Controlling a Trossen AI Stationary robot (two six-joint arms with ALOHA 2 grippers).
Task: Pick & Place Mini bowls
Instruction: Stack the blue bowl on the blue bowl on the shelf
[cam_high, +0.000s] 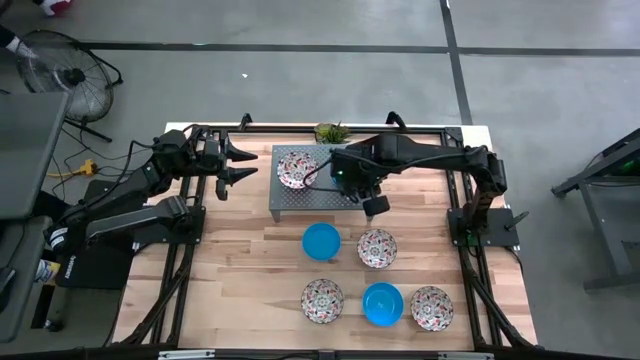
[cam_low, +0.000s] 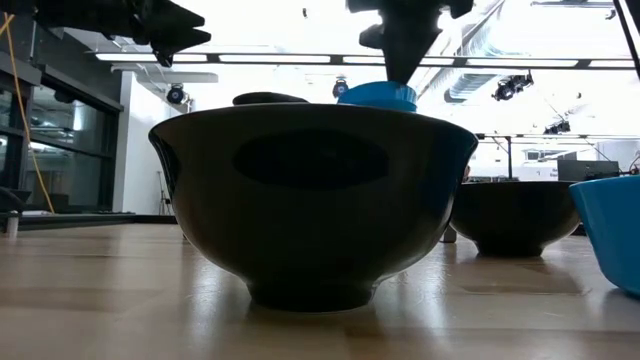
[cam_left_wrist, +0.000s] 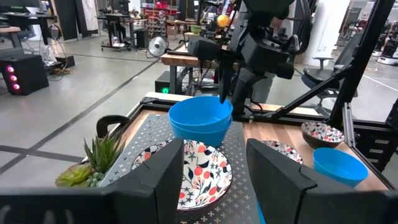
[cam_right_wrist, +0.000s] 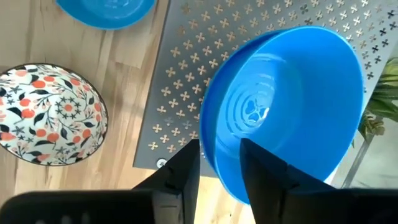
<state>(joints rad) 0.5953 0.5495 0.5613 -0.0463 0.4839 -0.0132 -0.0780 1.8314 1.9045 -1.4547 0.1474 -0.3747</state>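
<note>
We look straight down from overhead, and level from the tabletop – close behind a dark-looking bowl (cam_low: 312, 200); both wrist views share the blue bowl (cam_left_wrist: 200, 120) on the metal stand (cam_right_wrist: 186, 81) at twelve o'clock.

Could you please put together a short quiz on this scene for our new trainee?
1. How many mini bowls rest directly on the wooden table top, off the grey perforated metal platform?
2. True or false: the left gripper is open and holds nothing.
3. The right gripper is at the rim of: A, a plain bright blue bowl; B, a floral bowl; C, a green plant.
Key: 1, five; 2, true; 3, A.
</note>
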